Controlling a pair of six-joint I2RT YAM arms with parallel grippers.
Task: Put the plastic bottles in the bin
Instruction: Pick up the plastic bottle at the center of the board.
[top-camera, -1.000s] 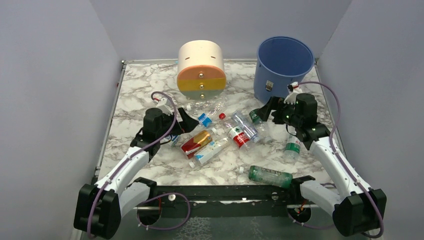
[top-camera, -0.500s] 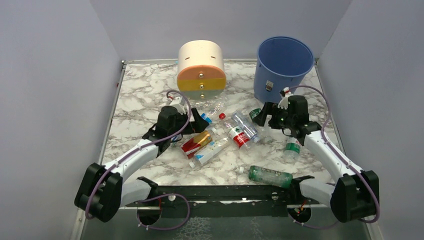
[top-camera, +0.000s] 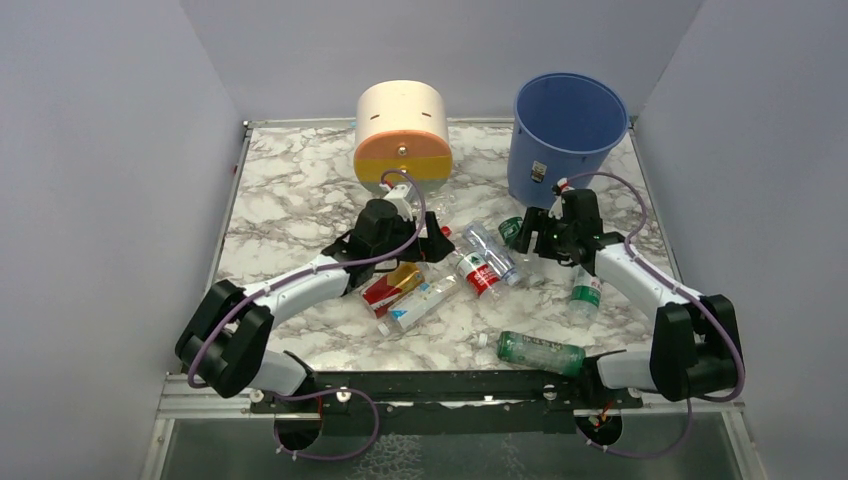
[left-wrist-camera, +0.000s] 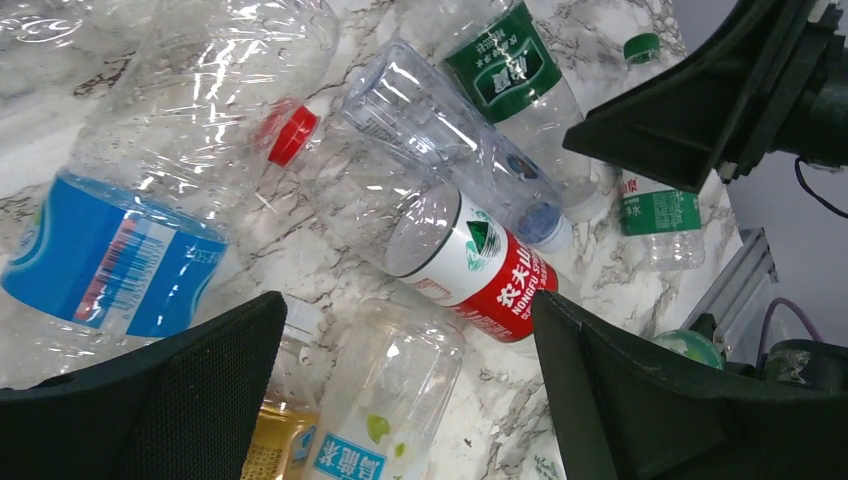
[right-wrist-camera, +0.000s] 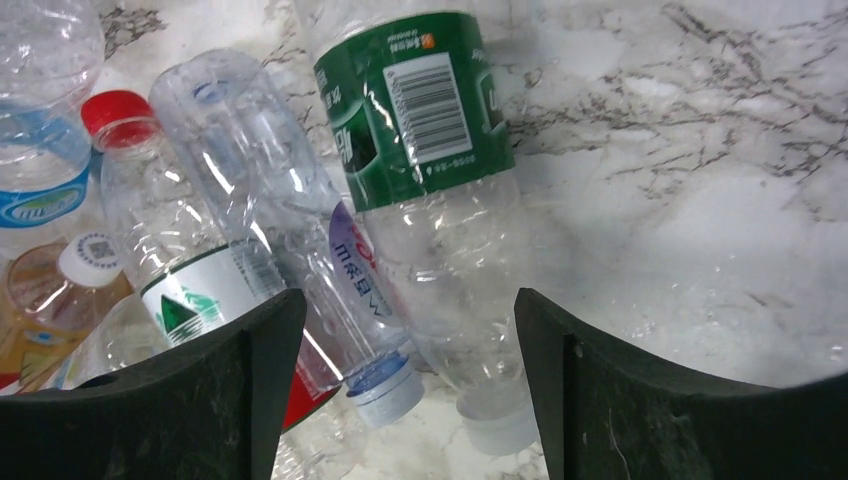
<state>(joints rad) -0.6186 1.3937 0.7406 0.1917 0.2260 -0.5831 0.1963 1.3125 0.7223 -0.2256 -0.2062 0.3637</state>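
Several plastic bottles lie piled mid-table. My left gripper (top-camera: 441, 243) (left-wrist-camera: 405, 335) hangs open over the pile, above a clear bottle with a blue label (left-wrist-camera: 385, 400) and a red-labelled bottle (left-wrist-camera: 470, 265) (top-camera: 478, 273). My right gripper (top-camera: 521, 233) (right-wrist-camera: 400, 325) is open, its jaws astride the necks of a green-labelled bottle (right-wrist-camera: 430, 100) and a clear bottle with a blue cap (right-wrist-camera: 385, 385), touching neither as far as I can see. The blue bin (top-camera: 565, 130) stands at the back right, just behind the right gripper.
A cream-and-orange round drawer unit (top-camera: 403, 135) stands at the back centre, close behind my left wrist. A green bottle (top-camera: 540, 352) lies near the front edge, and another bottle (top-camera: 585, 293) lies beside my right forearm. Grey walls close both sides.
My left arm swung right from the table's left onto the pile. My right gripper moved lower over the green-labelled bottle, and its jaws narrowed.
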